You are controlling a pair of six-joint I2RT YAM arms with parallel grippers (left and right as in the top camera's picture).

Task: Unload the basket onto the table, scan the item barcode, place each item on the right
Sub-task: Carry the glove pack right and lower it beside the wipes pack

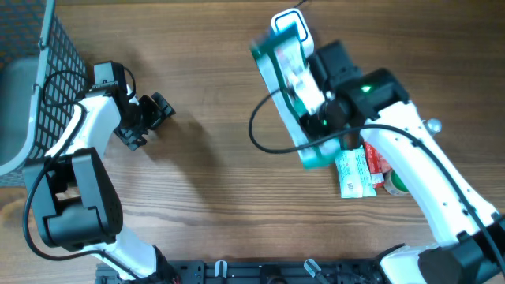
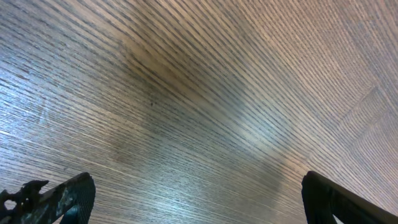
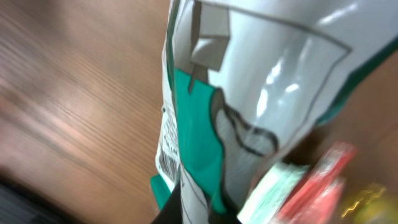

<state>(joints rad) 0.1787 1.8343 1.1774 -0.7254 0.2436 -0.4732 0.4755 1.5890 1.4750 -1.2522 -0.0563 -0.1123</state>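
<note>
Right gripper clamps 1 green pouch; left gripper gapes; 2 packets beside.

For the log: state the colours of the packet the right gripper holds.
Teal green and white packet; shows best in the right wrist view.

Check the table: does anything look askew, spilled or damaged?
Only mild oddities. The green-and-white packet, clamped in the right gripper, slants diagonally and its top end is blurred. Beside it, a white pack and a red pack lie crookedly against each other. Nothing looks spilled or torn.
</note>
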